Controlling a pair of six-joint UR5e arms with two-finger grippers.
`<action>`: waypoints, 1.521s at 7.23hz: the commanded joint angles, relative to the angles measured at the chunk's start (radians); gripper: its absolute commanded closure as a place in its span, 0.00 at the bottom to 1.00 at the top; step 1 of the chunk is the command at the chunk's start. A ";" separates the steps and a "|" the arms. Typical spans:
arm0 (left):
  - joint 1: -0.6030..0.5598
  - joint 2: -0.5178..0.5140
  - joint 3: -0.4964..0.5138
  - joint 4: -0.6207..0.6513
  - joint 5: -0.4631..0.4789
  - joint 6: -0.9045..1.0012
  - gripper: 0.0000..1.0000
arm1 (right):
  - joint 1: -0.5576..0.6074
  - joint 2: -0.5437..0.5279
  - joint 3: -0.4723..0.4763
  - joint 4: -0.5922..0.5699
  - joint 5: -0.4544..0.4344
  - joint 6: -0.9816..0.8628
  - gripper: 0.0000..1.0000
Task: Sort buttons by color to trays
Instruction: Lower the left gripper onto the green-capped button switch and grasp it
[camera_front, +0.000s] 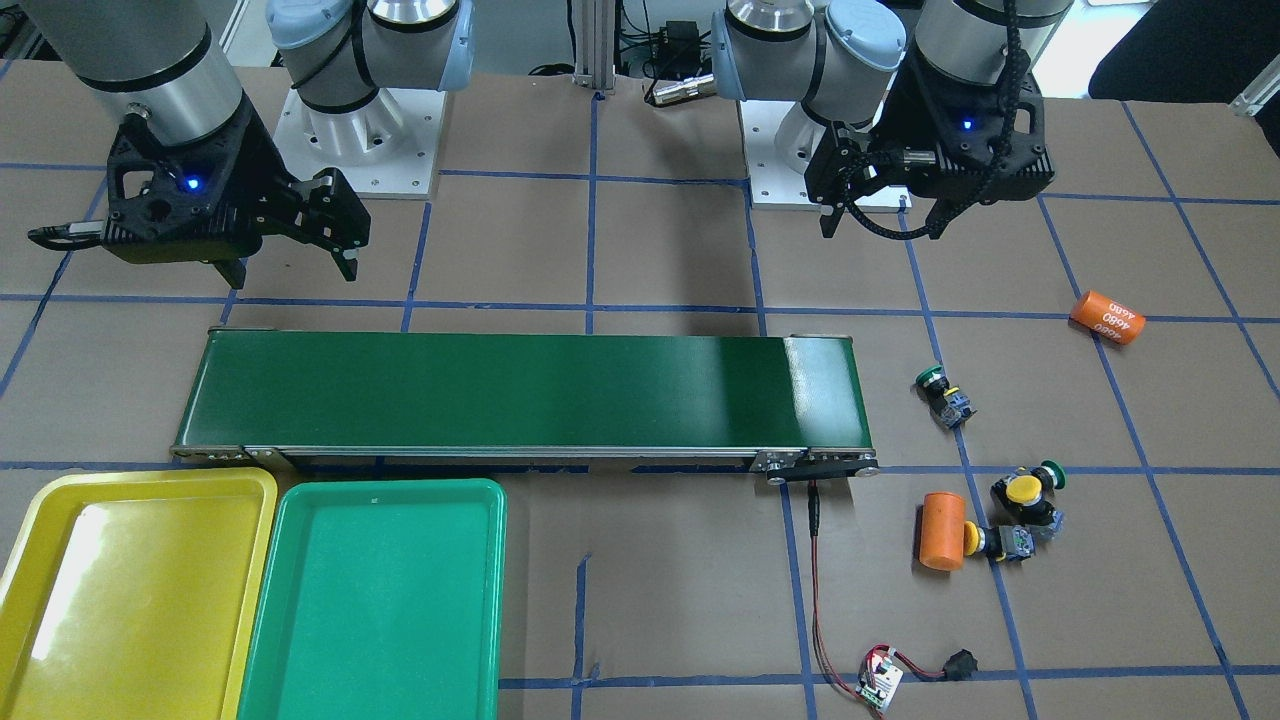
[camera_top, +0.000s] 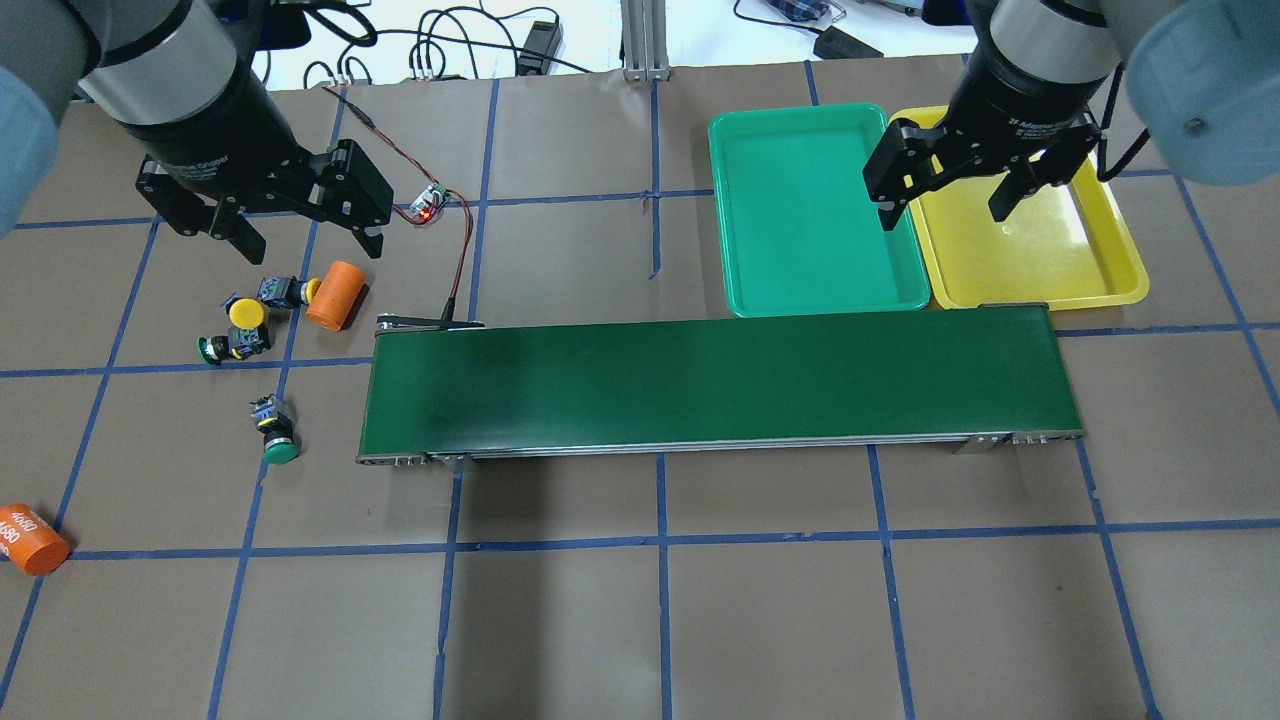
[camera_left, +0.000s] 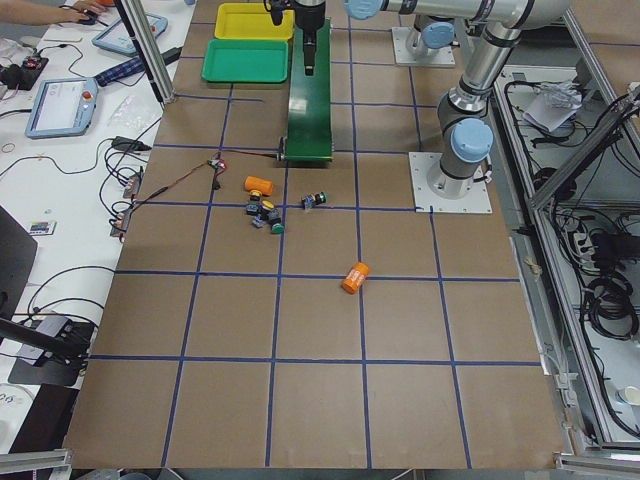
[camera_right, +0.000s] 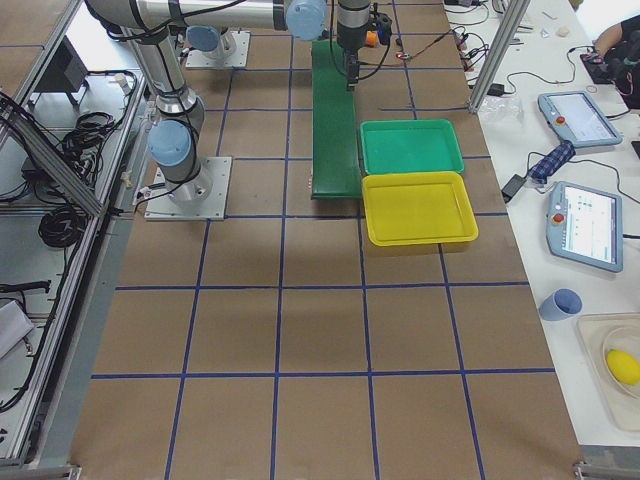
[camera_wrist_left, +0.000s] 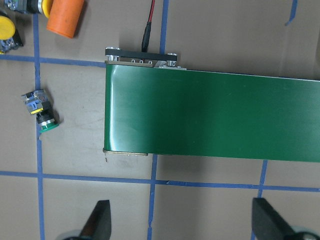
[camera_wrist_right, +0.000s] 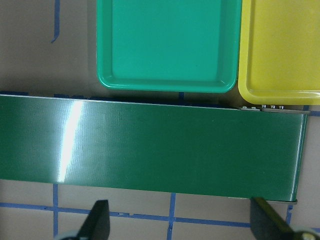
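Four buttons (camera_top: 246, 313) lie on the table past the belt's (camera_top: 700, 385) left end: two yellow and one green bunched by an orange cylinder (camera_top: 335, 295), one green apart. Our left gripper (camera_top: 310, 235) hangs raised near them, jaws wide and empty; we judge it stands ready to pick. At the right end our right gripper (camera_top: 945, 205), jaws wide too, hovers by the green tray (camera_top: 800, 200) and yellow tray (camera_top: 1050, 260), both empty, probably to receive.

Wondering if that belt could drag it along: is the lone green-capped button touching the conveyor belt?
Apart. The left wrist view shows bare brown table between the green-capped button and the conveyor belt.
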 joint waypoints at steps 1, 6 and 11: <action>0.002 -0.006 -0.001 -0.001 0.002 0.006 0.00 | 0.002 0.000 0.001 0.000 0.000 0.000 0.00; 0.180 -0.053 -0.069 0.008 -0.013 0.189 0.00 | 0.002 -0.008 0.021 0.000 -0.002 0.000 0.00; 0.404 -0.150 -0.419 0.457 -0.004 0.267 0.00 | 0.002 -0.003 0.021 -0.002 -0.002 0.000 0.00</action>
